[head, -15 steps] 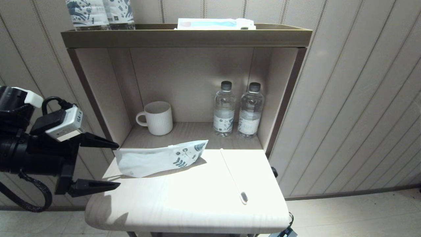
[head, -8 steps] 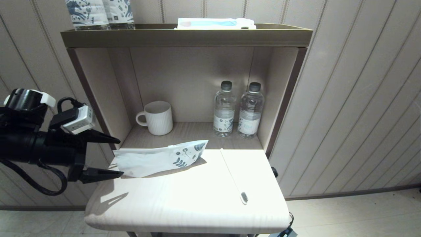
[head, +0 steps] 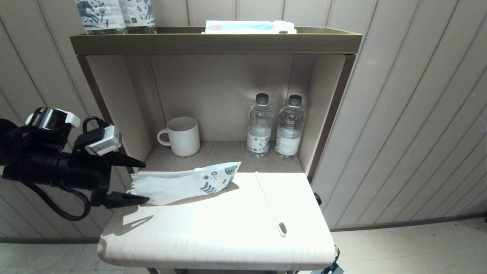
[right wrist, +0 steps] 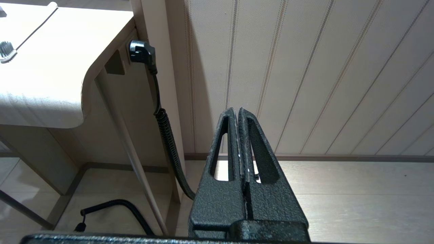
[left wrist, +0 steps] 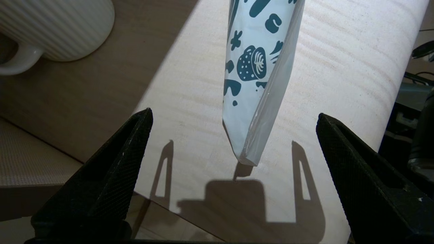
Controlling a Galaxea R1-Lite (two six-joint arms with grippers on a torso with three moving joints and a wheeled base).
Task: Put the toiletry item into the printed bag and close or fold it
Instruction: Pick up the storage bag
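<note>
The toothbrush (head: 269, 203) is seen lying flat on the pale table (head: 213, 243), alone toward the right side, bristle head nearest the front edge, handle angled back toward the shelf. Nothing is touching it. The printed bag (head: 182, 184) is laid flat to its left, well apart from it, with the leaf-print end pointing toward the middle of the table and the plain end at the table's left edge. Whether the bag's mouth is open cannot be told (only one sealed-looking corner is shown in the left wrist view).

The left gripper (head: 133, 182) is moving in, slanted downward, at the table's left edge, fingers spread wide on either side of the bag's plain end (left wrist: 249, 149), not touching it. Nothing is held. The right gripper (right wrist: 239, 142) is parked low beside the table, off to the right, fingers pressed together and empty.

Behind, a ribbed white mug (head: 180, 136) and two water bottles (head: 276, 127) are stood in the shelf recess; patterned bottles (head: 114, 15) and a flat packet (head: 249, 27) are kept on the top ledge.

Progress: nothing done yet, by the look of it. The bag is not grasped, the toothbrush is not picked up or inserted, and no closing or folding is done. A grasp on the bag seems to be the step in hand.
</note>
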